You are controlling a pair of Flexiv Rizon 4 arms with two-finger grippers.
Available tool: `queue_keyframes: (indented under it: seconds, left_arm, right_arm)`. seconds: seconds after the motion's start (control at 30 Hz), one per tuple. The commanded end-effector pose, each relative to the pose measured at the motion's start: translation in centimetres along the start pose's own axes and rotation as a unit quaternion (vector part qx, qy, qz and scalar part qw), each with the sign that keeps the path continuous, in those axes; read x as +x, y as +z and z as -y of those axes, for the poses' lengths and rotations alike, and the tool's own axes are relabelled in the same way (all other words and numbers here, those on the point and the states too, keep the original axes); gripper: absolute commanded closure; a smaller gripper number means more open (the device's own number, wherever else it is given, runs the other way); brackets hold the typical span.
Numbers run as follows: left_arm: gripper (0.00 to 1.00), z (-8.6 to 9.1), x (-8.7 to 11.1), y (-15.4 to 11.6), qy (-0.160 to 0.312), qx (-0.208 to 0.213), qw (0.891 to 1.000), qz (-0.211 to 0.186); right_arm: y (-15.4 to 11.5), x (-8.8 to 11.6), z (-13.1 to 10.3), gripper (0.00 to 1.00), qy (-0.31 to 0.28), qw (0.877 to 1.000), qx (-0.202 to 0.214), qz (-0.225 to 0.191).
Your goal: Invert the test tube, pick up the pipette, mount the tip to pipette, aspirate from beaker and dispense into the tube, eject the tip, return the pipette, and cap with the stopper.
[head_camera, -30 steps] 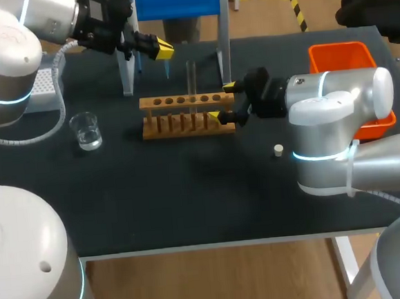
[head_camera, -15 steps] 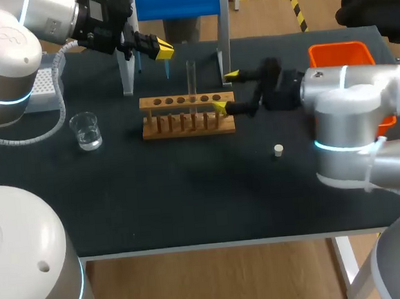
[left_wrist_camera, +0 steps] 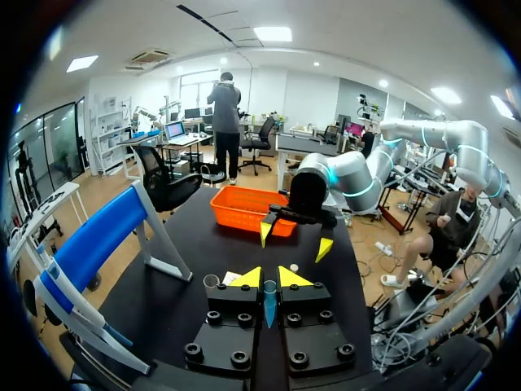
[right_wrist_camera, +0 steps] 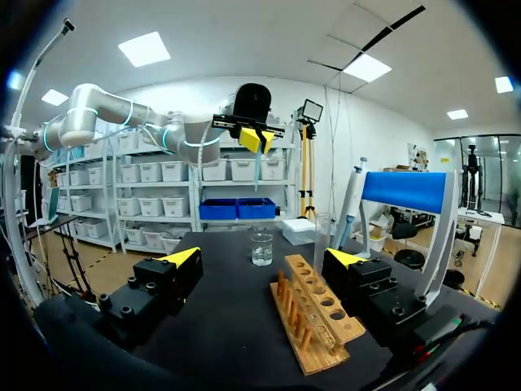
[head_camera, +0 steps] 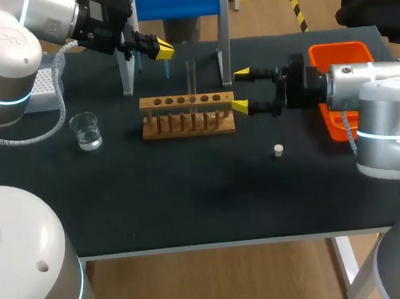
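At upper left, the left gripper (head_camera: 157, 50) is pinching a blue tip (head_camera: 167, 70). At center right, the right gripper (head_camera: 241, 89) is hovering spread wide, just beside the wooden rack (head_camera: 187, 116).

Bright, even light falls from ceiling panels (left_wrist_camera: 273, 33); faint, soft shadows lie on the black table (head_camera: 190, 205); the beaker (head_camera: 86, 131) glints.

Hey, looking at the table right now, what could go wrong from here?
1. The left gripper pinches only the thin blue pipette tip, which may slip or tilt.
2. The right gripper is open beside the end of the wooden rack. A careless move could nudge it and the upright test tube.
3. The small stopper lies loose near the right arm and could get swept away.
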State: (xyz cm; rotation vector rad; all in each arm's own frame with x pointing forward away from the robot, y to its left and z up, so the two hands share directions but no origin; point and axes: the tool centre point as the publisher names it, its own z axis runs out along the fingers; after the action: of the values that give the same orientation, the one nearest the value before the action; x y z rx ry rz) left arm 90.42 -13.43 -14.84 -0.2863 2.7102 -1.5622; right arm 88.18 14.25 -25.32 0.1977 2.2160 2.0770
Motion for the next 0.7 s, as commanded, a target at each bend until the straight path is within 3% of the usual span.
queue_keyframes:
  seconds: [0.03,0.7]
  left_arm:
    - [1.0,0.1,0.0,-0.1,0.0,-0.002,1.0,-0.001]
    - [1.0,0.1,0.0,-0.1,0.0,-0.002,1.0,-0.001]
  right_arm:
    - [0.3,0.2,-0.2,0.0,0.004,1.0,-0.004,-0.03]
    - [4.9,1.7,-3.6,0.0,-0.011,0.998,-0.021,-0.063]
